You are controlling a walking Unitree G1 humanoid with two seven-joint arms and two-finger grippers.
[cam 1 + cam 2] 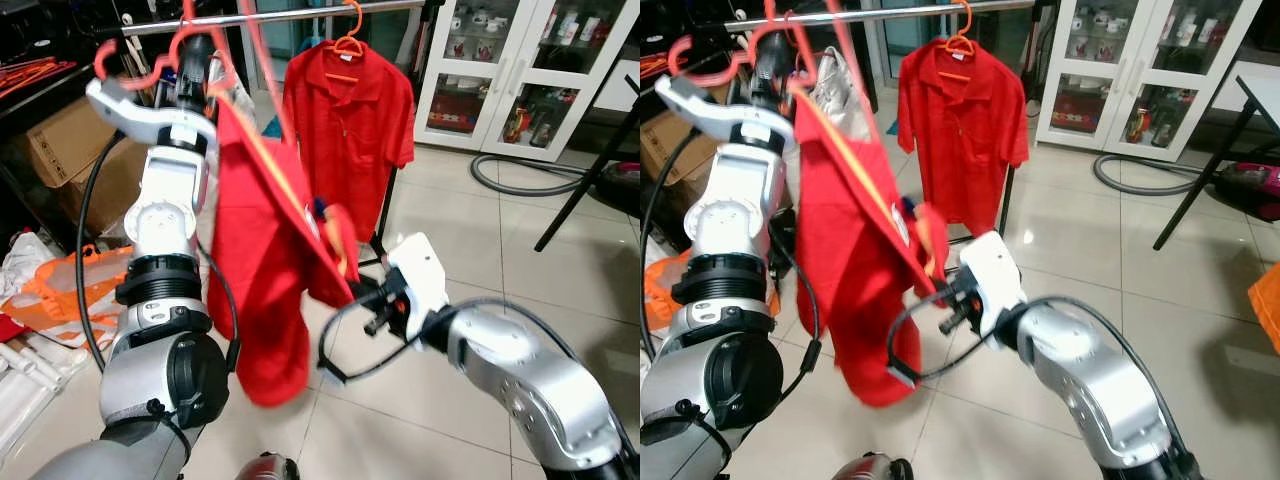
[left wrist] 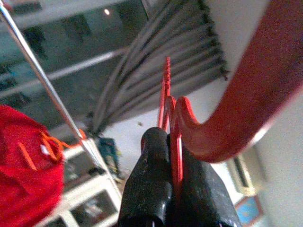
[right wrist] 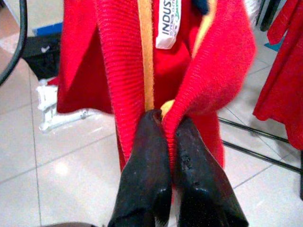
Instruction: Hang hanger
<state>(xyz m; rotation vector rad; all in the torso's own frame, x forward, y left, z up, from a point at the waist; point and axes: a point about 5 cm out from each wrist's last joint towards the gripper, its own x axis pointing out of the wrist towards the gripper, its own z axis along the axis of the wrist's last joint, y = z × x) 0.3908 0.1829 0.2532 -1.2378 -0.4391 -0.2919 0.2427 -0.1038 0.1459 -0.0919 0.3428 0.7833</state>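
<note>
Red plastic hanger sits clamped in my left gripper, lifted high on the left so its hook nears the steel rail it must catch. My right gripper, lower and nearer, is pinched together on the collar of the red polo shirt draped from that hanger, steadying the cloth. Two red shirts count here: mine, and a second shirt already hanging farther back on one orange hanger.
</note>
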